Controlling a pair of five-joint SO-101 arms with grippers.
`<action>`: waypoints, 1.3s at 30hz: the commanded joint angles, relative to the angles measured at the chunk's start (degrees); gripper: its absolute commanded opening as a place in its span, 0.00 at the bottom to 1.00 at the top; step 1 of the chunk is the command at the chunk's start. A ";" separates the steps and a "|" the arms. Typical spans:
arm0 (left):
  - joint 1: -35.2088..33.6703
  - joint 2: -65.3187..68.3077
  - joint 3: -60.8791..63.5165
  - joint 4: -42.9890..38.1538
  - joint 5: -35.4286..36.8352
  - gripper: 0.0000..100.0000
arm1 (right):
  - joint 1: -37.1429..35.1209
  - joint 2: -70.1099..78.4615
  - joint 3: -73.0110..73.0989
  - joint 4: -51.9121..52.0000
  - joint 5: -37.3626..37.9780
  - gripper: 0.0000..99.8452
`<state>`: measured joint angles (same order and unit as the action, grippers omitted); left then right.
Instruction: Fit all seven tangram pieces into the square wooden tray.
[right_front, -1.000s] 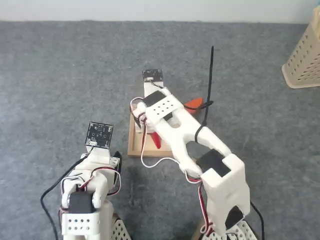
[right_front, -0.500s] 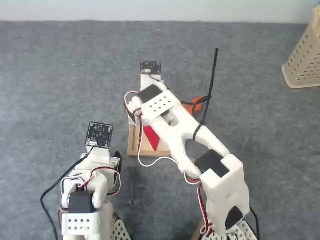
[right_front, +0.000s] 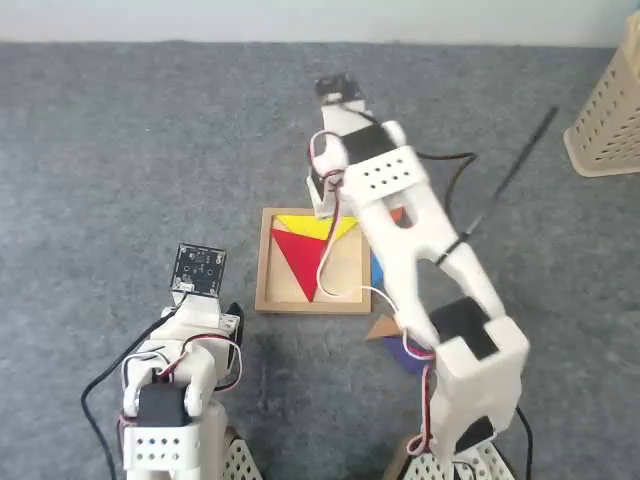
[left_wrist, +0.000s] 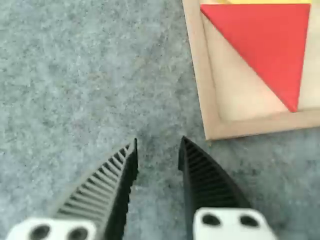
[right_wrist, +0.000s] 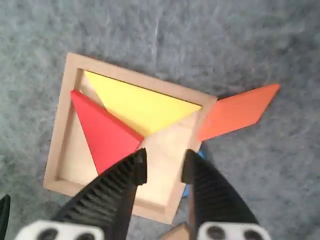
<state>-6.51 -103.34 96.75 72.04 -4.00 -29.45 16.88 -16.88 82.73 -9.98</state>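
Observation:
The square wooden tray (right_front: 263, 262) lies mid-table holding a yellow triangle (right_front: 312, 226) along its far side and a red triangle (right_front: 298, 258) beside it. My right gripper (right_front: 325, 195) hangs above the tray's far edge; in its wrist view the gripper (right_wrist: 164, 167) is open and empty over the tray (right_wrist: 59, 135), yellow triangle (right_wrist: 142, 106) and red triangle (right_wrist: 104, 134). An orange parallelogram (right_wrist: 237, 112) lies just off the tray's corner. My left gripper (left_wrist: 157, 167) is open and empty on the carpet beside the tray's near corner (left_wrist: 202, 85) and the red triangle (left_wrist: 270, 45).
Loose pieces lie right of the tray: a blue one (right_front: 376, 272), a tan triangle (right_front: 383, 327) and a purple one (right_front: 410, 356), partly under the right arm. A beige basket (right_front: 610, 110) stands at the far right. Grey carpet spreads to the left.
The right arm has lifted and swung back to the far right of the tray, uncovering the red triangle lying flat inside. The left arm has not moved.

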 joint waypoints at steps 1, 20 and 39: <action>0.00 -0.88 -0.22 0.26 0.44 0.13 | 1.19 -9.19 5.63 -3.82 2.46 0.09; 0.00 -0.88 -0.22 0.26 0.44 0.13 | -5.14 -27.65 57.67 -41.36 11.60 0.01; 0.00 -0.88 -0.22 0.26 0.44 0.13 | -7.43 -19.82 57.58 -47.34 11.52 0.01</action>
<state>-6.51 -103.34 96.75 72.04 -4.00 -36.31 -2.37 41.23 37.10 0.57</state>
